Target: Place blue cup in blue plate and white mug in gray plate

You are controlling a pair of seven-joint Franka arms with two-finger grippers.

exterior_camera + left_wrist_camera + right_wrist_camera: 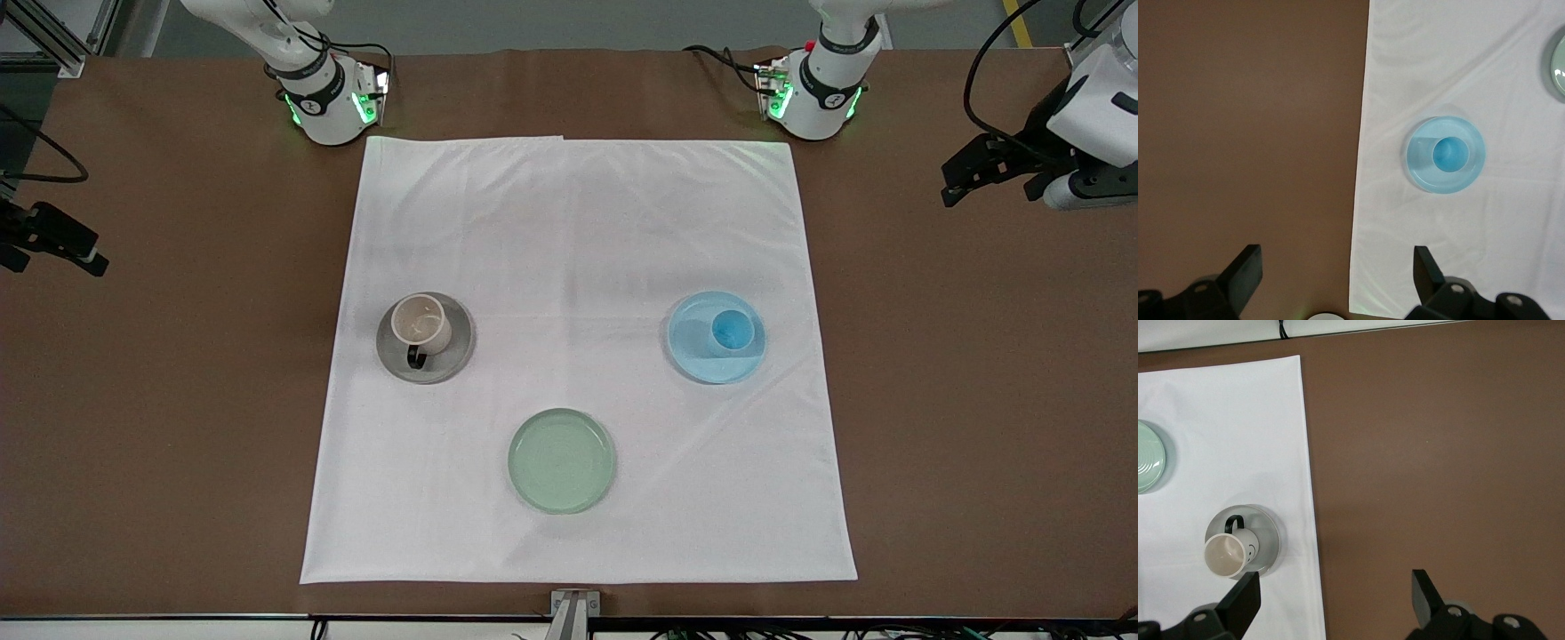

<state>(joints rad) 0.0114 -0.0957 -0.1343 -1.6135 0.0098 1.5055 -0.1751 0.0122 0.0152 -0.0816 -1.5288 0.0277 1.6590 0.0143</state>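
The blue cup stands upright in the blue plate, set about in its middle. The white mug stands upright on the gray plate, its dark handle pointing toward the front camera's edge of the table. Both plates rest on a white cloth spread over the middle of the brown table, the gray plate toward the right arm's end and the blue plate toward the left arm's end. A pale green plate lies on the cloth between them and nearer to the front camera's edge, with nothing on it.

The left hand hangs over the bare table near the cloth's edge at the left arm's end, its fingers spread wide and holding nothing; the blue cup and plate show well apart from it in the left wrist view. The right hand hangs beyond the cloth's edge at the right arm's end, fingers likewise spread apart and empty, with the white mug and gray plate close by below it in the right wrist view. Both arms wait drawn back toward the table's ends.
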